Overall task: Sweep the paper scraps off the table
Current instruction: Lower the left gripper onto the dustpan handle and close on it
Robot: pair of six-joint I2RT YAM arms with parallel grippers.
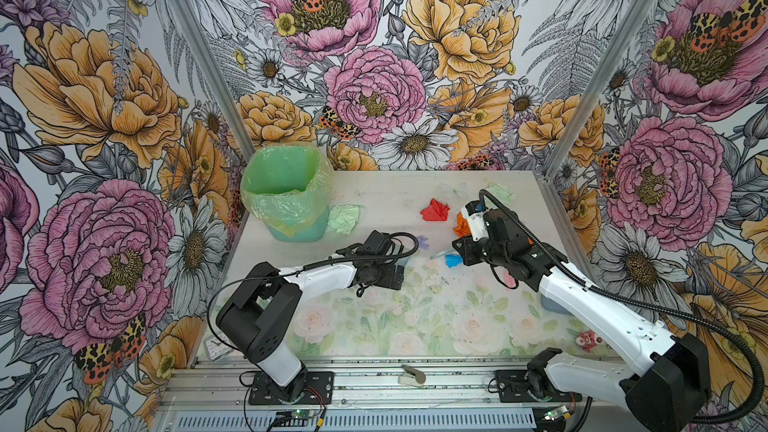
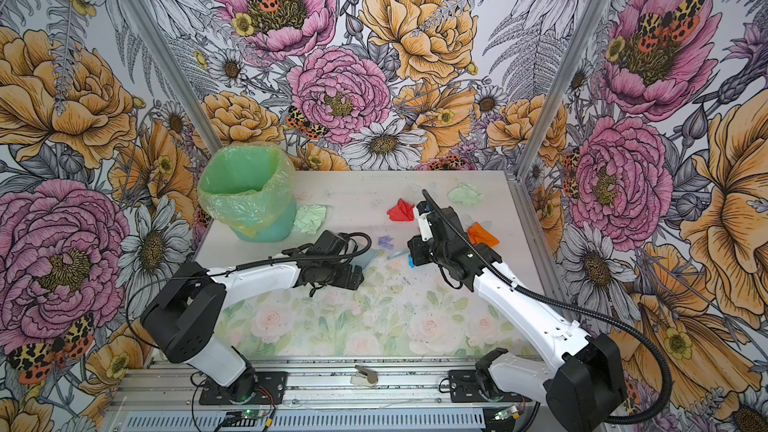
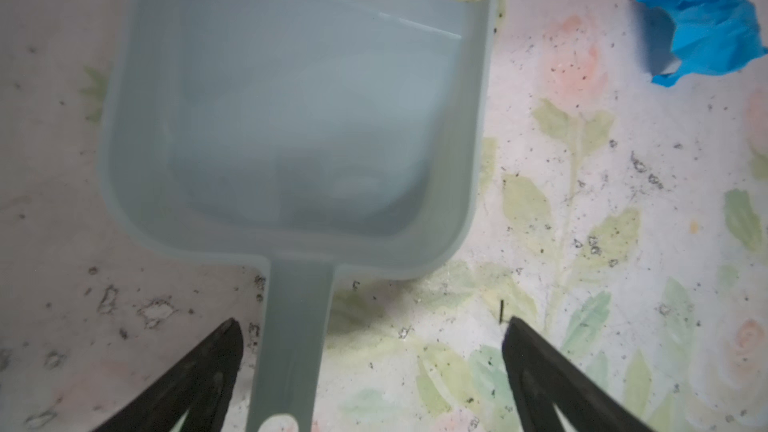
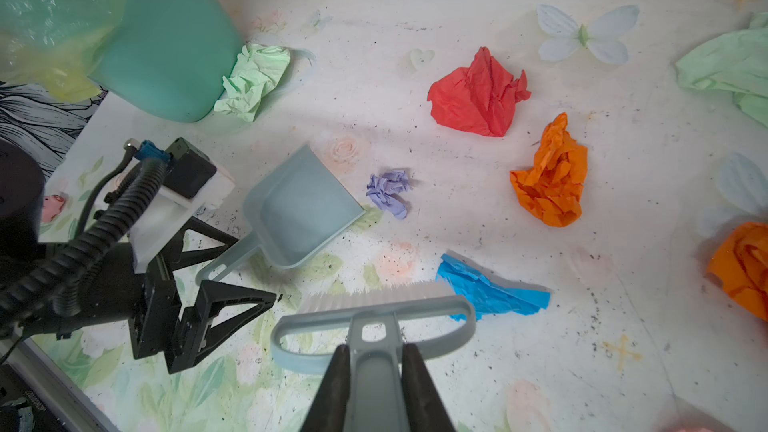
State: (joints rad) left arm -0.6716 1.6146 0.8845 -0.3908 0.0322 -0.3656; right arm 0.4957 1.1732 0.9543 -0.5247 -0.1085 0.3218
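**Dustpan handle straddled, brush held above the table**

The brush (image 4: 374, 317) is clamped by its handle in the right gripper (image 4: 376, 351). Its bristles hover clear of the blue scrap (image 4: 494, 288) near the middle of the table (image 4: 457, 388). The left gripper (image 3: 370, 322) is spread wide either side of the dustpan (image 3: 291, 118) handle, with nothing gripped. The pan pickup is judged unfinished, so closing on that handle is called for before sweeping.

The pan's long axis runs handle to mouth, and the mouth is turned toward the lilac scrap (image 4: 388, 193) just beside it. The blue scrap is flattened and elongated, laid roughly along the bristle row. A red scrap (image 4: 478, 93), an orange scrap (image 4: 548, 176) and a pale green scrap (image 4: 253, 81) are spread across the far half, none of them in the pan.
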